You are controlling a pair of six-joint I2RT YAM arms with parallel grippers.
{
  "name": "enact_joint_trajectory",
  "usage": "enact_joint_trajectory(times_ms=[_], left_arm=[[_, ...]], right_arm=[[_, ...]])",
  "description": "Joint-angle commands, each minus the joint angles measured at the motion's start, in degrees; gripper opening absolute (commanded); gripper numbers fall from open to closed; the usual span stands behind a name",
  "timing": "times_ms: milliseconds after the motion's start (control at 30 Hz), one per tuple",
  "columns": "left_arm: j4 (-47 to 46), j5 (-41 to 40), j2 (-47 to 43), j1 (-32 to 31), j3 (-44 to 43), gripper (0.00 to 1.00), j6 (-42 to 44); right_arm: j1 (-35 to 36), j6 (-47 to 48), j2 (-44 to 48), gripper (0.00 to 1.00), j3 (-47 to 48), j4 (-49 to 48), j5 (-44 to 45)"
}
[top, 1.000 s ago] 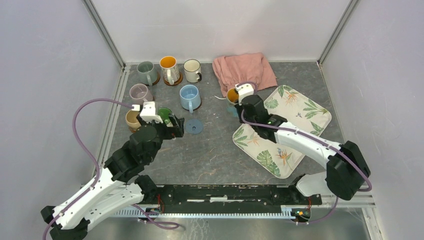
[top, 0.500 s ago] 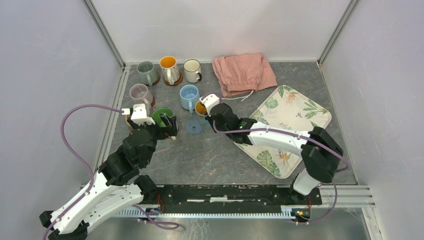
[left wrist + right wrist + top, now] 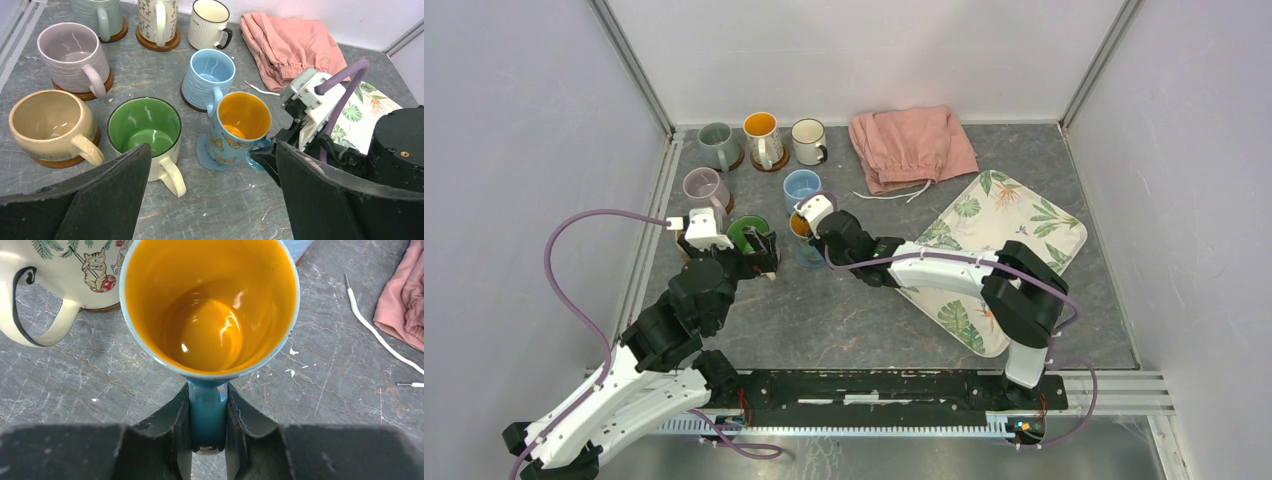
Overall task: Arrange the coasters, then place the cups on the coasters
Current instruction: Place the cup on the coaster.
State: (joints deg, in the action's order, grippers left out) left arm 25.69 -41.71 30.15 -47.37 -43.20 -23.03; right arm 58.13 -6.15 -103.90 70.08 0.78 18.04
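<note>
My right gripper (image 3: 207,405) is shut on the blue handle of the butterfly cup (image 3: 240,127), which is orange inside. The cup leans a little over the blue coaster (image 3: 206,152); whether its base rests there I cannot tell. From above, this cup (image 3: 801,227) sits between the green-inside cup (image 3: 746,232) and the right gripper (image 3: 824,237). My left gripper (image 3: 210,200) stands wide open, with nothing in it, just in front of the green-inside cup (image 3: 145,127). The lilac (image 3: 72,52), beige (image 3: 47,120) and light blue (image 3: 207,75) cups sit on brown coasters.
Grey-green (image 3: 716,143), orange-inside (image 3: 762,135) and cream (image 3: 808,140) cups line the back. A pink cloth (image 3: 911,145) with a white cord lies at the back centre. The leaf-patterned tray (image 3: 1024,215) lies to the right, under the right arm.
The right arm has carried the butterfly cup leftward from beside the tray to over the blue coaster. The left arm drew back slightly, then held still.
</note>
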Motion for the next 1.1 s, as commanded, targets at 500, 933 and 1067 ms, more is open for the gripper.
enact_joint_trajectory(times_ms=[500, 933, 1067], left_arm=[[-1.1, -0.4, -0.4, -0.1, -0.1, 1.00, 1.8], [-1.1, -0.2, -0.3, -0.1, 0.0, 1.00, 1.8], [-1.2, -0.1, -0.3, -0.1, 0.0, 1.00, 1.9]], right_arm=[[1.1, 0.9, -2.7, 0.00, 4.9, -11.1, -0.3], [1.3, 0.3, -2.8, 0.00, 2.8, -13.0, -1.0], [1.2, 0.2, -2.5, 0.00, 1.8, -13.1, -0.9]])
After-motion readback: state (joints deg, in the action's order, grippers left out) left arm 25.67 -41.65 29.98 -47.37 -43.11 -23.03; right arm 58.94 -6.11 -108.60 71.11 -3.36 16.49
